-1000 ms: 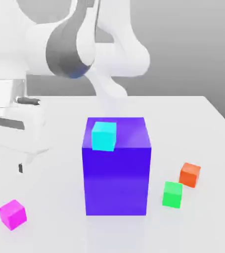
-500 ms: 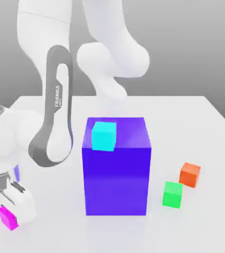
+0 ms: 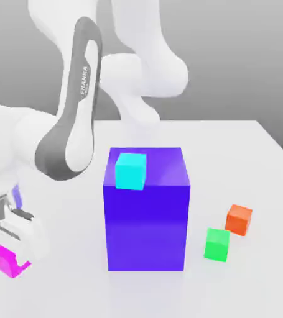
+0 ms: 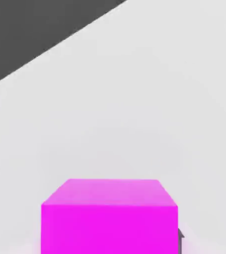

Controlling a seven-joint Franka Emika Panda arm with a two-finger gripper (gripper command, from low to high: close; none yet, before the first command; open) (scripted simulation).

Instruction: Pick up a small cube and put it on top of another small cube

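Franka arm (image 3: 75, 112) bent low over the white table (image 3: 255, 155), its gripper (image 3: 10, 245) holding the magenta cube.

The big blue-violet block (image 3: 147, 217) stands mid-table with the cyan cube (image 3: 131, 171) on its top, near that top's front edge toward the exterior view's left. The gripper sits at the table's front corner on the exterior view's left; its fingers are closed on the magenta cube. The small magenta cube (image 3: 5, 261) (image 4: 110, 218) is held there off the table, right at the gripper's tip, partly covered by it. The green cube (image 3: 218, 244) and the orange cube (image 3: 239, 219) rest near each other toward the block's other side, on the exterior view's right.
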